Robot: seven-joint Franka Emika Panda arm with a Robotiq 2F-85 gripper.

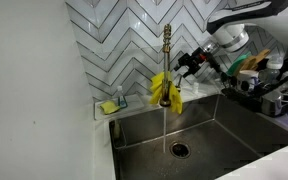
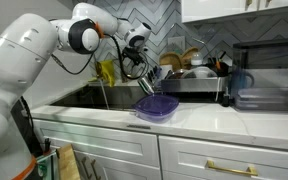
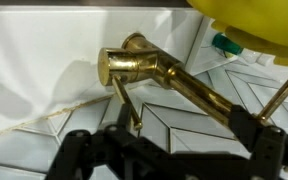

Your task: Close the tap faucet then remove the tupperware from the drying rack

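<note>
The brass tap faucet (image 1: 167, 45) stands behind the sink, and a thin stream of water (image 1: 164, 125) runs from it. My gripper (image 1: 191, 62) hovers beside its neck, also seen in an exterior view (image 2: 134, 66). In the wrist view the faucet body (image 3: 129, 65) and its thin lever (image 3: 125, 100) fill the centre. My gripper (image 3: 169, 152) is open, with the dark fingers (image 3: 79, 150) wide apart and nothing between them. The drying rack (image 1: 272, 98) (image 2: 194, 82) holds dishes. I cannot pick out the tupperware among them.
Yellow rubber gloves (image 1: 166, 90) hang over the faucet. A sponge holder (image 1: 111, 105) sits on the sink ledge. The steel sink (image 1: 199, 130) lies below. A purple bowl (image 2: 156, 107) rests on the counter in front of the rack.
</note>
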